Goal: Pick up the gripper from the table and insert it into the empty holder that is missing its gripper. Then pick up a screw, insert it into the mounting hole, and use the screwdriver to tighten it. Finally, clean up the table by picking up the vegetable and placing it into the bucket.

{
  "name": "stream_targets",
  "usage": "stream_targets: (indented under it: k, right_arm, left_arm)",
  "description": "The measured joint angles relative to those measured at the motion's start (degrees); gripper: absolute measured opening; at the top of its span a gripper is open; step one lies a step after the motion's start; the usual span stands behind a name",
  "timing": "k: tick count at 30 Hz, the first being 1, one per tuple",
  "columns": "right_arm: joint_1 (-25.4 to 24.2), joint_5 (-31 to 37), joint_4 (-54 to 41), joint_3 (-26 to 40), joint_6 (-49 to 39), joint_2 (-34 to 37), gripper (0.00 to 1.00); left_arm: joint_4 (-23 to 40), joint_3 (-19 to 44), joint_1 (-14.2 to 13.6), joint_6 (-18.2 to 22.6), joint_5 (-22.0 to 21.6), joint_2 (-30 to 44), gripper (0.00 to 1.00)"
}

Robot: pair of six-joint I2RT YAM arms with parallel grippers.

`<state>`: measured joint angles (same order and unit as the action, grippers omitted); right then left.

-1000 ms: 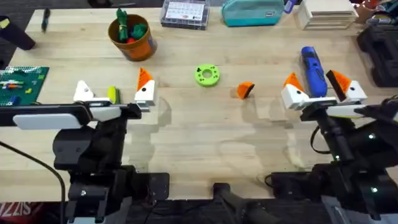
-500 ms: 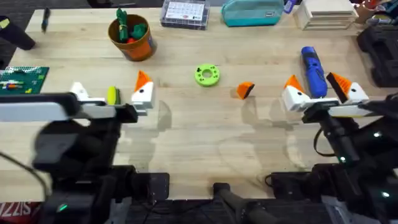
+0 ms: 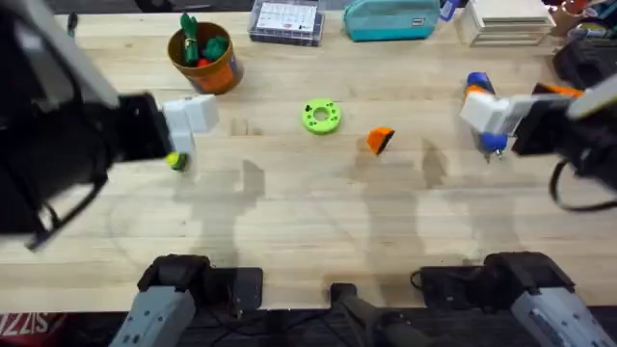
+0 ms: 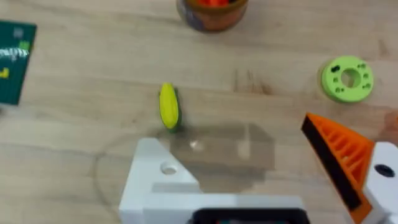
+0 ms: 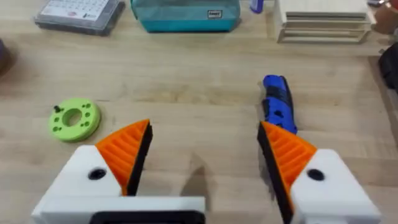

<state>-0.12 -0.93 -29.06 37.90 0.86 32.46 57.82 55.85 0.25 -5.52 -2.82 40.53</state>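
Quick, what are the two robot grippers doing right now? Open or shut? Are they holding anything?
Left gripper: open, holding nothing; one of its fingers has no orange pad.
Right gripper: open, holding nothing.

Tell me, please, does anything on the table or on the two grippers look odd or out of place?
Yes. The left gripper has one bare white holder with no orange pad, while its other finger carries one. The missing orange gripper lies loose on the table, beside the green disc. The right gripper has both pads.
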Motion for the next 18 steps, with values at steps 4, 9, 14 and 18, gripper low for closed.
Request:
stream_targets:
  k: [4, 9, 14, 18]
  right_arm:
    - [0.0, -1.48, -9.54, 14.23, 0.0, 14.0, 0.994]
    - [0.0, -1.75, -10.08, 17.5, 0.0, 18.39, 0.994]
    - [0.0, -1.75, -10.42, 17.5, 0.0, 18.59, 0.994]
    - [0.0, -1.75, -10.42, 17.5, 0.0, 18.6, 0.994]
  left_arm:
    - [9.52, 10.12, -0.02, -2.75, -1.22, 14.16, 0.985]
    - [10.59, 11.2, -0.02, -3.36, -2.59, 19.55, 0.985]
    - [12.36, 11.24, 0.3, -2.71, -3.88, 24.12, 0.985]
    - [5.34, 7.04, 5.09, 0.48, -3.6, 30.85, 0.985]
